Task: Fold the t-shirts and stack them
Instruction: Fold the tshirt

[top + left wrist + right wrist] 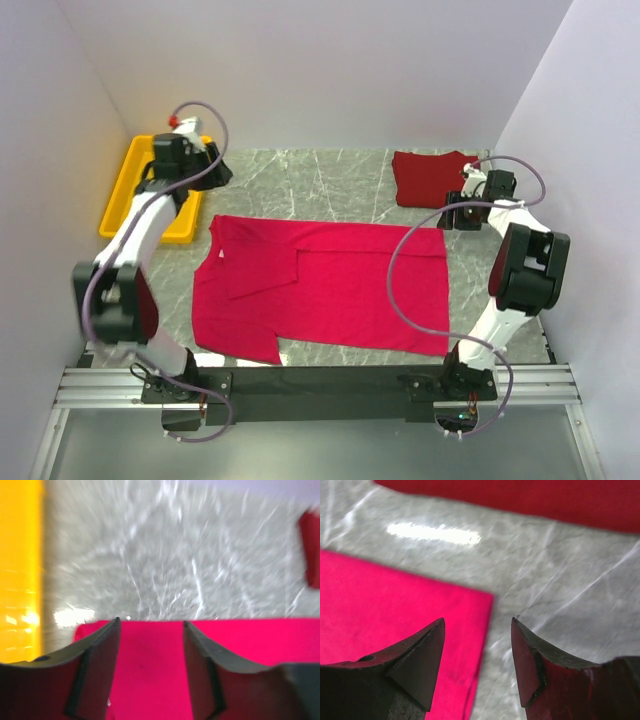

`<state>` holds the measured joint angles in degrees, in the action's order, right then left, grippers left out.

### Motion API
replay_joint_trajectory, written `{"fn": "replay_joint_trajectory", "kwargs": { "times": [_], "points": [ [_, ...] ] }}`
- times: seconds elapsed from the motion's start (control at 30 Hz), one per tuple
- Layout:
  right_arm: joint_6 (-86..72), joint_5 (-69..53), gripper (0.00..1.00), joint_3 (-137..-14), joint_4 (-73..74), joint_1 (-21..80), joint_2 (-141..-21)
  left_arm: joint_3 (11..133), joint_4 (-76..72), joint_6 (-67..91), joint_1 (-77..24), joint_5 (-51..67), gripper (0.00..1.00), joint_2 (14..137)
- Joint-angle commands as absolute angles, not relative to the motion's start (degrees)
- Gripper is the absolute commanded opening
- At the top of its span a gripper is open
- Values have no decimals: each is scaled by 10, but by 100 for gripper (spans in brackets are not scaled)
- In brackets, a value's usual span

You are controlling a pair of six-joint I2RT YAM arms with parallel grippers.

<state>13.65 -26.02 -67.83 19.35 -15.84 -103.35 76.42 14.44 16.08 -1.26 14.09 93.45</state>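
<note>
1. The pink shirt (320, 290) lies partly folded mid-table, likely still being folded.
2. The maroon shirt (428, 177) sits folded far right, probably the stack's base.
3. The left gripper (151, 625) hangs over the pink shirt's far edge, jaws apart, empty.
4. The right gripper (477, 622) is at its far right corner, also apart and empty.

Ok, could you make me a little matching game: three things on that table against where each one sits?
Things:
1. pink t-shirt
2. maroon t-shirt
3. yellow tray

Places:
A. far left corner
B. far right, folded small
C. partly folded in the middle

Pairs: 1-C, 2-B, 3-A
</note>
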Motion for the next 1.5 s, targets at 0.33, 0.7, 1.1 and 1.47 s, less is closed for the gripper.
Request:
{"fn": "replay_joint_trajectory", "kwargs": {
  "times": [0.33, 0.7, 1.1, 1.47],
  "points": [
    [148, -224, 63, -815, 323, -129, -1133, 521, 117, 194, 73, 109, 66, 639],
    [140, -246, 61, -805, 345, -127, -1144, 493, 142, 195, 107, 113, 67, 604],
    [120, -266, 52, -825, 359, -127, -1177, 470, 129, 205, 127, 168, 66, 632],
    [103, -254, 35, -842, 353, -129, -1185, 460, 117, 207, 127, 192, 66, 664]
  ]
}}
